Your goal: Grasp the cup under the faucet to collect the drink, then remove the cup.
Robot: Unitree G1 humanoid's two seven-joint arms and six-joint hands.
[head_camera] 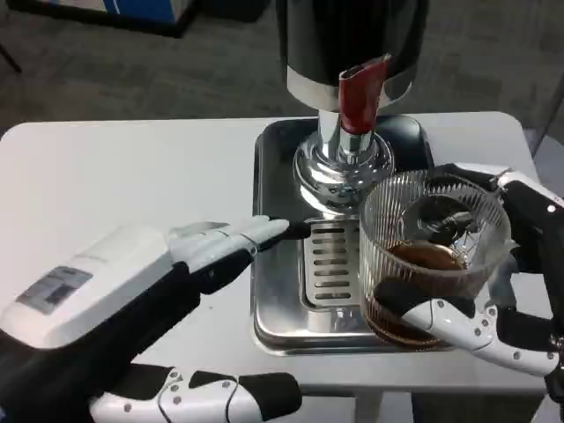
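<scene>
A ribbed clear glass cup (434, 256) with brown drink in its lower part sits in my right hand (507, 291), whose fingers wrap its front and right side. The cup is at the right front of the metal drip tray (282, 308), to the right of and below the faucet. The dispenser's chrome faucet (344, 163) with a red lever (359, 97) stands at the tray's back centre. My left hand (167, 291) lies open to the left of the tray, fingers stretched toward the slotted grate (328, 260), holding nothing.
The dark dispenser body (352, 40) rises at the back of the tray. The white table (115, 176) spreads to the left, with its front edge close under my hands. Grey floor lies beyond the table's far edge.
</scene>
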